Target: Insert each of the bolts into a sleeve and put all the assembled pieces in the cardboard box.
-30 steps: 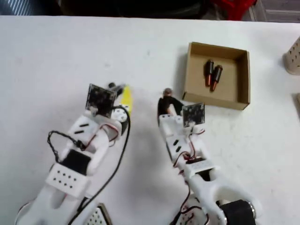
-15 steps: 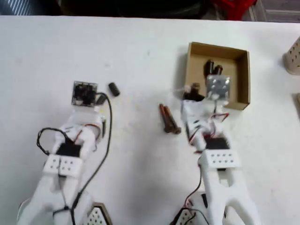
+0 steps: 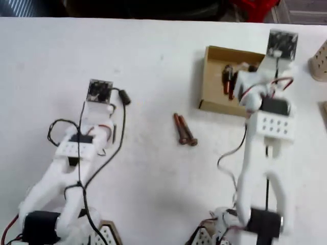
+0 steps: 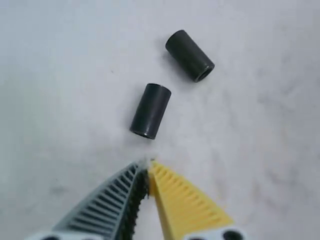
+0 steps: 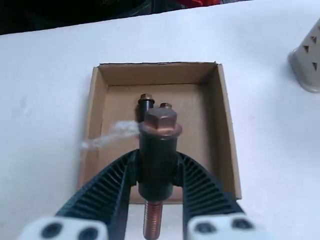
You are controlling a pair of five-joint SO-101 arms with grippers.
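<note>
My right gripper (image 5: 156, 157) is shut on an assembled piece (image 5: 159, 150), a copper bolt pushed through a black sleeve, held upright over the cardboard box (image 5: 222, 130). Two assembled pieces (image 5: 152, 103) lie inside the box, also seen in the high view (image 3: 228, 80). In the high view the right arm covers the right half of the box (image 3: 209, 76). Two bare copper bolts (image 3: 184, 130) lie side by side mid-table. My left gripper (image 4: 148, 167) is shut and empty, just short of a black sleeve (image 4: 150, 110). A second sleeve (image 4: 189, 55) lies beyond it, visible from above (image 3: 124, 97).
A pale perforated cone-shaped object (image 3: 320, 61) stands at the table's right edge, near the box (image 5: 307, 60). A perforated white part (image 3: 106, 236) sits at the front edge between the arm bases. Open white tabletop (image 3: 153, 61) lies behind the bolts.
The right arm carried the assembled piece from mid-table to above the box, uncovering two bolts. The left arm drew back from the sleeves and shifted slightly.
</note>
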